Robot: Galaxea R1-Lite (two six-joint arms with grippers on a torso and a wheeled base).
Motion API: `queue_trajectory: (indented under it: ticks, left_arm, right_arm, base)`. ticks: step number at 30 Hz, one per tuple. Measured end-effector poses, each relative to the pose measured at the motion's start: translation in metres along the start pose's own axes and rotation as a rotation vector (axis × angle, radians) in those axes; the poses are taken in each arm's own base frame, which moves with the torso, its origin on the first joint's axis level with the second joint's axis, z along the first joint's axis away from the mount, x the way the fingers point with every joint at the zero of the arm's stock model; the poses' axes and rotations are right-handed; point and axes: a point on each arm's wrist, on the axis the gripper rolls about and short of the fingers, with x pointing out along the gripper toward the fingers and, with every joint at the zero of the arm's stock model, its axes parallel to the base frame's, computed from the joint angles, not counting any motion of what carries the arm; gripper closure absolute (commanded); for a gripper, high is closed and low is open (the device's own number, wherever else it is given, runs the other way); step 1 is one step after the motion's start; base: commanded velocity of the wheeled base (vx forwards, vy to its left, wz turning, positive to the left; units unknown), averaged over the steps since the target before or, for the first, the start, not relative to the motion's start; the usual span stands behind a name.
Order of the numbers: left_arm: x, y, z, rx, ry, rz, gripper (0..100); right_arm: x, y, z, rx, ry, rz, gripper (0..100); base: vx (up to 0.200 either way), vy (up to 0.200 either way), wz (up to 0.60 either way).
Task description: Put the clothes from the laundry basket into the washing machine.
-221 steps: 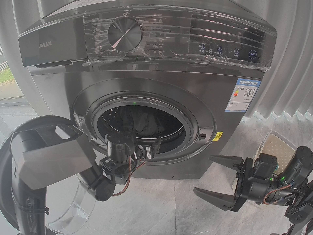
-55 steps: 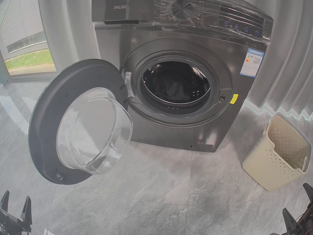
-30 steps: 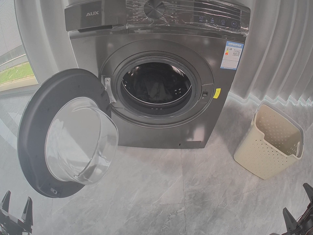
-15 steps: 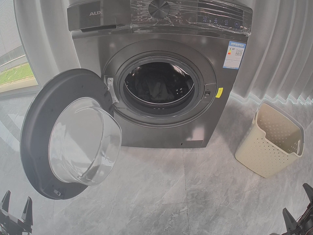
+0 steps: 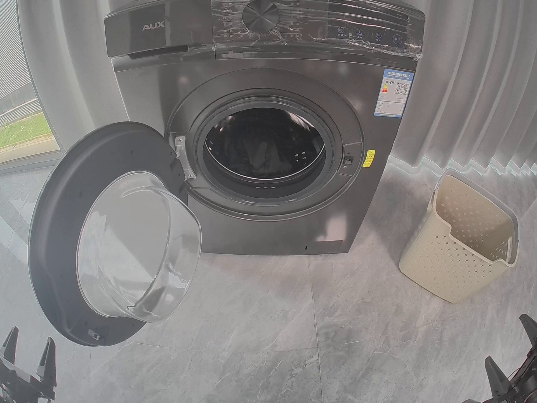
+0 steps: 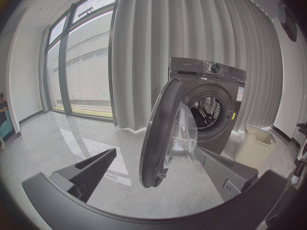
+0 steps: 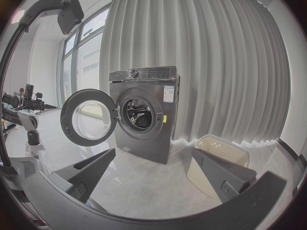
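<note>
Dark clothes point(image 5: 254, 149) lie in the washing machine point(image 5: 162, 90) drum, plain in the head view; the left wrist view catches the drum's metal wall. The door point(image 5: 56, 225) hangs wide. The laundry basket point(image 5: 442, 264) stands to the machine's right. The left gripper point(image 6: 153, 152) and right gripper point(image 7: 153, 154) are spread wide and hold nothing.

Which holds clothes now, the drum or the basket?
The washing machine drum: dark clothes lie inside it, past the open door. The cream laundry basket, on the floor to its right, shows bare perforated walls.
</note>
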Motion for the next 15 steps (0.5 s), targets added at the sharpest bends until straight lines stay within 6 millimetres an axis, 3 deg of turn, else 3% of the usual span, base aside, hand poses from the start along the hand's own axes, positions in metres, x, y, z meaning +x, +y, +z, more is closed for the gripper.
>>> queue_trajectory:
  ticks: [12,15]
  left_arm:
    - [0.0000,0.0000,0.0000,0.000,0.000,0.000,0]
    - [0.0000,0.0000,0.0000,-0.001,0.000,0.000,0]
  right_arm:
    - [0.0000,0.0000,0.0000,0.000,0.000,0.000,0]
    - [0.0000,0.0000,0.0001,0.000,-0.001,0.000,0]
  base:
    - [0.000,0.200,0.00]
    - [0.000,0.000,0.00]
